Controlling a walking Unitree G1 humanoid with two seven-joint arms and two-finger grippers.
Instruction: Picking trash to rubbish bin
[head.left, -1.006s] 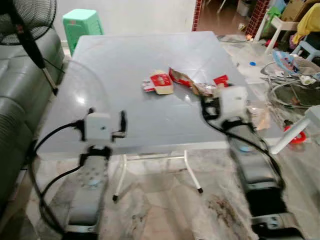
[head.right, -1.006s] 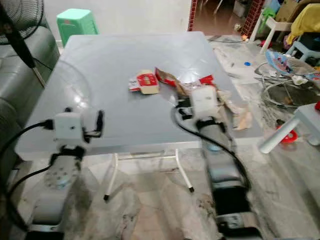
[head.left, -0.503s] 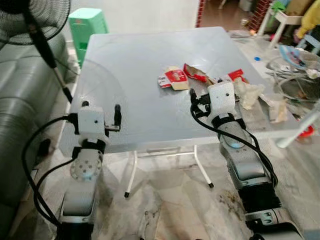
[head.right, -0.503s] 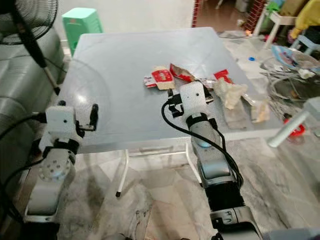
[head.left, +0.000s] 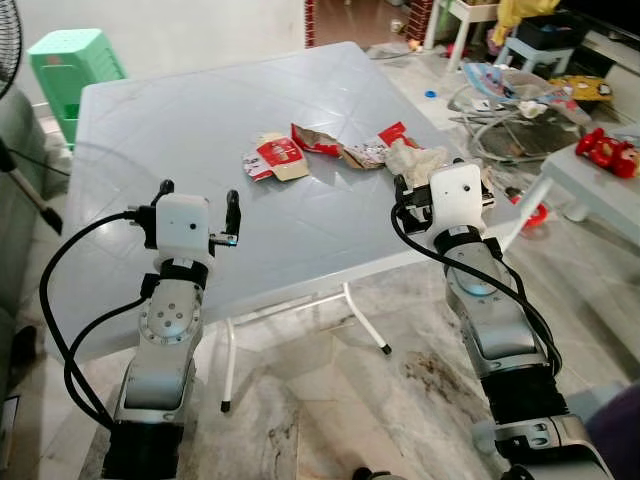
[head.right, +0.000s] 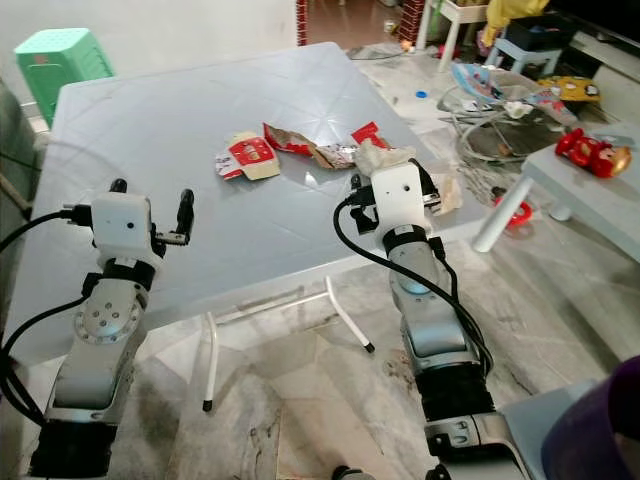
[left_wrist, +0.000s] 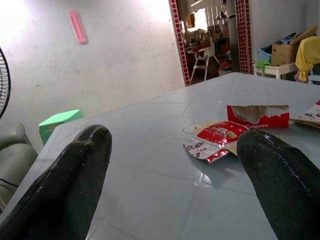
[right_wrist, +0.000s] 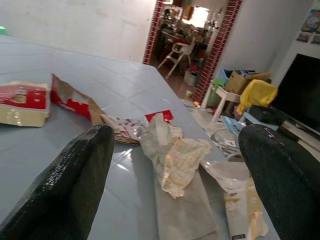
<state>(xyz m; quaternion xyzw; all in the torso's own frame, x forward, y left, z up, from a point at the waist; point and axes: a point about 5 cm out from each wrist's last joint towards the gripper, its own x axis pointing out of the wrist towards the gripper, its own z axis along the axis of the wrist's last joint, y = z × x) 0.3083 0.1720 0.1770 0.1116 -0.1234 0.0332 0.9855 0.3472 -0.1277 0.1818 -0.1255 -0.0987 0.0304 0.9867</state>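
Note:
Trash lies on the grey table: a red-and-white carton, a torn red wrapper, a small red packet and crumpled paper. My left gripper is open over the table's near edge, short of the carton, with nothing between its fingers. My right gripper is open at the table's near right corner. In the right wrist view the crumpled paper lies just ahead between its fingers. A flat plastic packet lies beside the paper.
A green stool stands beyond the far left corner, and a fan is at the left edge. Floor clutter and a low white table with a red toy crowd the right side. Marble floor lies below me.
The whole picture has shifted and turned, so the camera has moved. Both grippers stay open at the near edge, and the right one is now closer to the crumpled paper.

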